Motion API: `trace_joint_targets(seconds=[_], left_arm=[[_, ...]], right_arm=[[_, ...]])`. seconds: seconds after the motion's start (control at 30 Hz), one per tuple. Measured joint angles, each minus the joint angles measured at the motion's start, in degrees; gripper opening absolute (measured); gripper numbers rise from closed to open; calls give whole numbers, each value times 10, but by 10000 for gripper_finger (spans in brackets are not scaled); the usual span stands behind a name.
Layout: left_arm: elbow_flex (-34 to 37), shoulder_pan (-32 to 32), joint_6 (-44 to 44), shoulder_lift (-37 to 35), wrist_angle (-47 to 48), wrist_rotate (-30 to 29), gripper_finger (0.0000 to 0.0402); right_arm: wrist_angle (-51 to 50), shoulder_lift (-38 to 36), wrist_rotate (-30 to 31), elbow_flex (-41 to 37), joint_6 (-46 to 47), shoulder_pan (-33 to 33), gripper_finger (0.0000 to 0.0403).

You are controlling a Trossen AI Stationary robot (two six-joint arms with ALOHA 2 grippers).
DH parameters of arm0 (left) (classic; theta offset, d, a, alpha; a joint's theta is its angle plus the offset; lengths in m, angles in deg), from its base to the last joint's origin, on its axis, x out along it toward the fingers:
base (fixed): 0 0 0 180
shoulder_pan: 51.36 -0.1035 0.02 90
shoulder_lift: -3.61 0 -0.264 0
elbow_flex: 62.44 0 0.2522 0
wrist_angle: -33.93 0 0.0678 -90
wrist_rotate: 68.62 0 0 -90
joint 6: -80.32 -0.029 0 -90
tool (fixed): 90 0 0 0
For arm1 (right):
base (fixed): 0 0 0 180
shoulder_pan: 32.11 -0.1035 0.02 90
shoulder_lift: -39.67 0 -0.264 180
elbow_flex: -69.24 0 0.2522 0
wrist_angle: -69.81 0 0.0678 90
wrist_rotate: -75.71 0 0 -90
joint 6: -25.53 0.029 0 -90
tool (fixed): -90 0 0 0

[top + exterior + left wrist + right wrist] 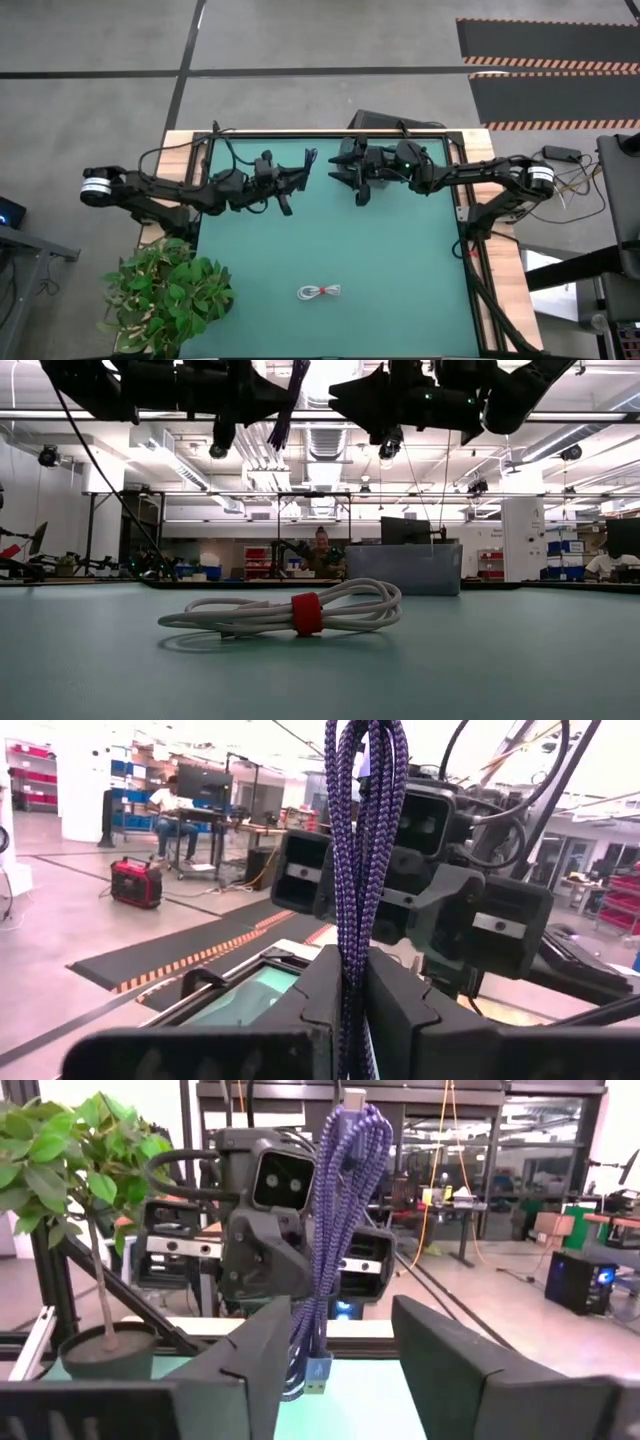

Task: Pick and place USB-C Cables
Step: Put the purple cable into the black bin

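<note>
My left gripper (303, 168) is high over the table's far middle, shut on a dark blue braided USB-C cable bundle (365, 830), which also shows in the right wrist view (345, 1210). My right gripper (342, 172) is open just to the right of it, facing it. In the right wrist view my right gripper's (340, 1312) fingers stand on either side of the bundle's lower end; I cannot tell whether they touch it. A white cable bundle with a red band (320, 292) lies flat on the green mat near the front middle and shows in the low view (300, 612). No teal-green cable is in view. My left gripper pinches the blue bundle about mid-length (352, 955) between its two fingers, several strands together. The fingers lie level, pointing toward the table's right, across the bundle. The bundle stands roughly upright, lifted clear of the table, its plug end (316, 1372) hanging below the fingers.
A potted plant (165, 295) stands at the table's near left corner. A grey translucent bin (405, 568) stands at the far side in the low view. The two grippers are very close together. A person (322, 548) sits in the room beyond the table.
</note>
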Motion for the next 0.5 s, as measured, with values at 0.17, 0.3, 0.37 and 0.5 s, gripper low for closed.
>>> trace_joint_targets(seconds=[0.17,0.3,0.37,0.5], left_arm=[[1,0,0,15,-23,1,15],[1,0,-3,43,-64,3,15],[-3,0,-20,63,-72,18,15],[-17,0,-34,103,-87,27,15]], right_arm=[[17,7,0,0,8,-1,183],[36,12,0,0,29,-2,184],[53,17,0,0,45,-3,184],[51,25,-5,7,61,-7,184]])
